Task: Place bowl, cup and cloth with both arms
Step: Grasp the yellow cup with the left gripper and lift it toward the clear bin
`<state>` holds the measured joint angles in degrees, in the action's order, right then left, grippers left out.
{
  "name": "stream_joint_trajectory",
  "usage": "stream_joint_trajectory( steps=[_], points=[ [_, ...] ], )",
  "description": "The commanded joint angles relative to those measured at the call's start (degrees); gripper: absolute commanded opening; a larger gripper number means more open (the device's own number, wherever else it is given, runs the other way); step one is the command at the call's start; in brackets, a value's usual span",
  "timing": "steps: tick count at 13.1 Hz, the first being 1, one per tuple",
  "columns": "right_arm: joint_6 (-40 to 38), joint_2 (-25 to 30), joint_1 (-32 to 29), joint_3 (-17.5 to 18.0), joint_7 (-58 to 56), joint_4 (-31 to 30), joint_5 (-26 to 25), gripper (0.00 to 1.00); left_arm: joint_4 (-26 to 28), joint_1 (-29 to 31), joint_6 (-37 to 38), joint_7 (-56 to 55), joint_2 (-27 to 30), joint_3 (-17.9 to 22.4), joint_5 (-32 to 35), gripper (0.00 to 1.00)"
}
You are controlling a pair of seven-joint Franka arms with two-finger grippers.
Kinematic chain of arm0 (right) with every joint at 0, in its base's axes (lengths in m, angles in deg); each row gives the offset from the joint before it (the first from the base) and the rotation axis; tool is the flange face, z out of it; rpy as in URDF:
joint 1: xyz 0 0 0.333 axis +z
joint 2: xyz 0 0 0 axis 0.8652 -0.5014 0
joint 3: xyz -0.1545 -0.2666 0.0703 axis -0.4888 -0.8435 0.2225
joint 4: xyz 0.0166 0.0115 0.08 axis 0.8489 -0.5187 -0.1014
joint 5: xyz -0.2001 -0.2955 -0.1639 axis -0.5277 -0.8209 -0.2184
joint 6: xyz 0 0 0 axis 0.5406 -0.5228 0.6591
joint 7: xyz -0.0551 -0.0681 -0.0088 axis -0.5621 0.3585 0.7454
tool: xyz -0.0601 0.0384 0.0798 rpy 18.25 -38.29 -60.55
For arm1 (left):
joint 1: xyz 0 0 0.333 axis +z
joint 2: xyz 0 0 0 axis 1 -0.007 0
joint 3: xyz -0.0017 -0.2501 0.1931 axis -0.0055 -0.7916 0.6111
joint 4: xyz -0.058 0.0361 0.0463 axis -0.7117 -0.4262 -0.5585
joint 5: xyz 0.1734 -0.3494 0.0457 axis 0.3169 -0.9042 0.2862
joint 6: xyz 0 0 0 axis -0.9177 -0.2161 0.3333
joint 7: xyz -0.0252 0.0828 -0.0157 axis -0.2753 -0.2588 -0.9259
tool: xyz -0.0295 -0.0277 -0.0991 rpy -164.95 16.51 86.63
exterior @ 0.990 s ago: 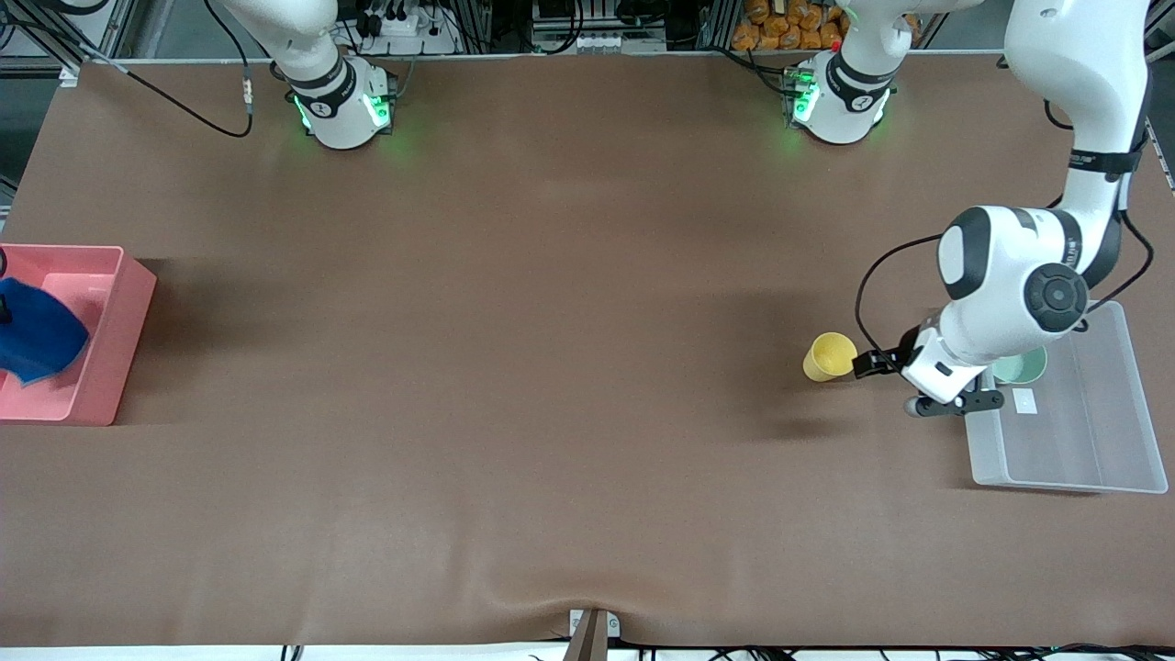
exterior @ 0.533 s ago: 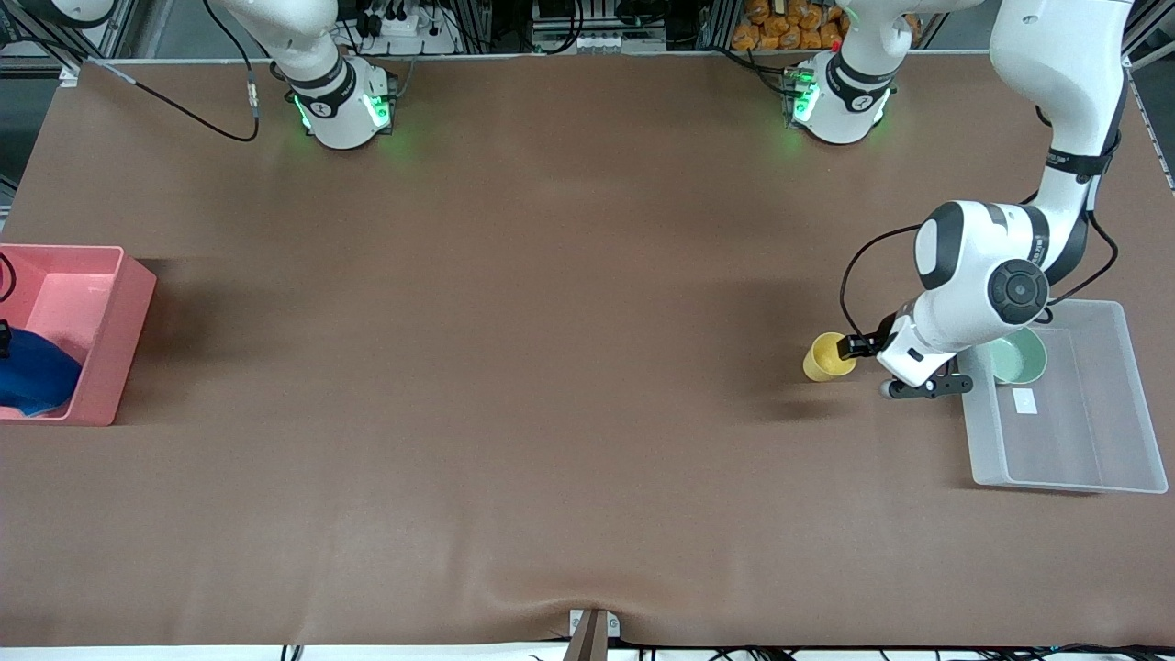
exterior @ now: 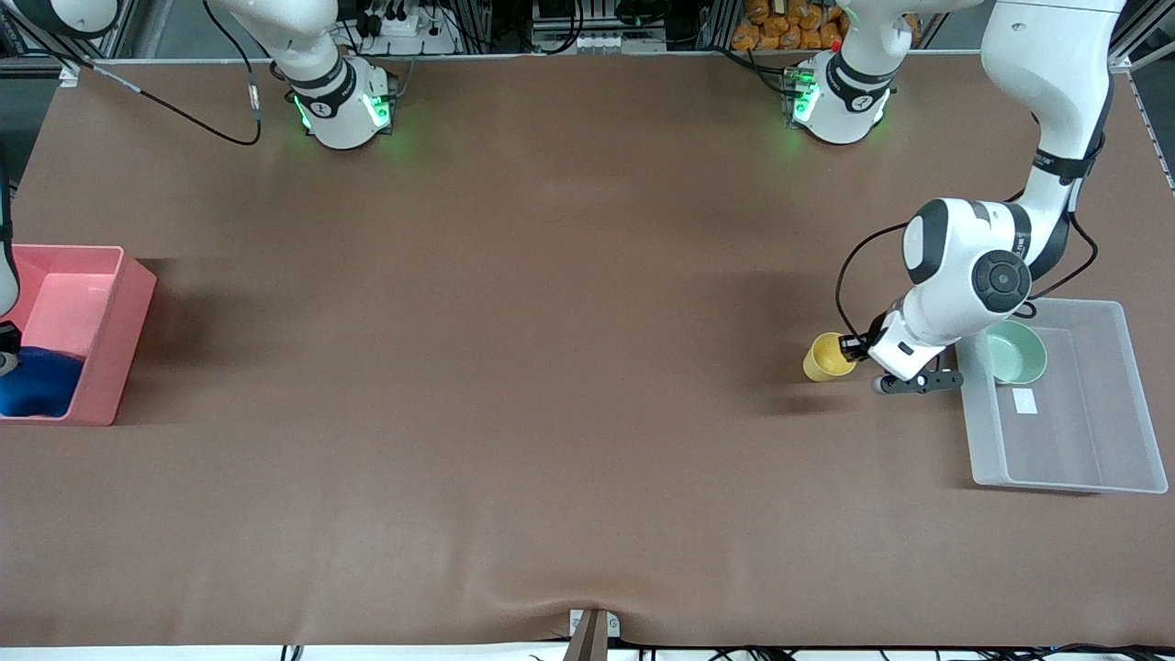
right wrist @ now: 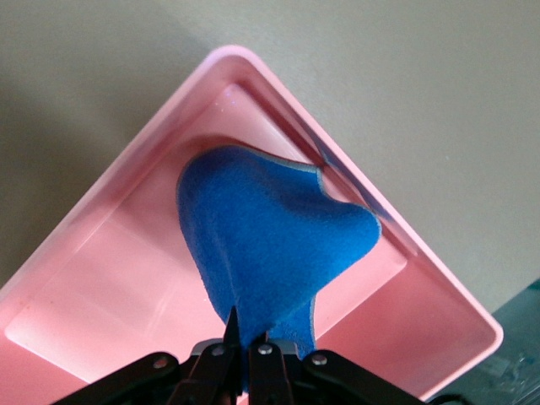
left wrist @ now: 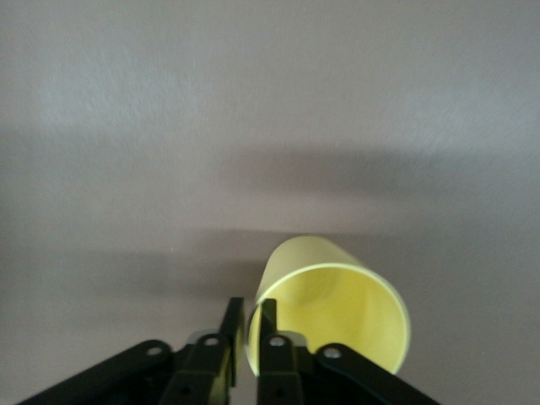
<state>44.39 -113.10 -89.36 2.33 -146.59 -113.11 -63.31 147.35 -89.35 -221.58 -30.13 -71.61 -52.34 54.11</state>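
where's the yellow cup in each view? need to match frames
Front: cup on the mat, toward the left arm's end, beside the clear tray.
Left wrist: cup fills lower centre, rim between the left gripper jaws.
Right wrist: not in it.
Shared landmark: left gripper at the cup's rim.

The right hand (right wrist: pixel 241 342) is cut off at the front view's edge.

Wide bare table (exterior: pixel 551 321) lies open toward the right arm's end from the cup (exterior: pixel 828 356). My left gripper (left wrist: pixel 251 342) pinches the cup's rim, and the clear tray (exterior: pixel 1083 473) with the bowl (exterior: pixel 1019 353) blocks passage beside the cup.
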Motion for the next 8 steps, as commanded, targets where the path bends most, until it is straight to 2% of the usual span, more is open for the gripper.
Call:
stream_joint_trajectory(
  steps=[1, 2, 5, 8],
  points=[
    [-0.27, -1.05, 0.8, 0.04, -3.87, 1.29, -0.61, 0.0, -4.48, 0.71, 3.26, -1.28, 1.7, 0.26, 1.82, 0.0],
    [0.26, -1.22, 0.72, 0.04, -3.96, 1.29, -0.61, 0.0, -8.08, 0.8, 7.02, -0.84, 1.26, 0.78, 1.82, 0.0],
    [1.4, -1.84, 0.72, 0.13, -5.55, 1.2, -0.35, 0.0, -19.94, 1.68, 19.76, 4.76, -0.4, 5.95, 1.73, 0.0],
    [1.67, -2.28, 0.63, 0.13, -5.64, 1.2, 0.01, 0.0, -31.54, 2.12, 29.01, 17.67, -3.39, 14.82, 0.85, 0.0]
  ],
)
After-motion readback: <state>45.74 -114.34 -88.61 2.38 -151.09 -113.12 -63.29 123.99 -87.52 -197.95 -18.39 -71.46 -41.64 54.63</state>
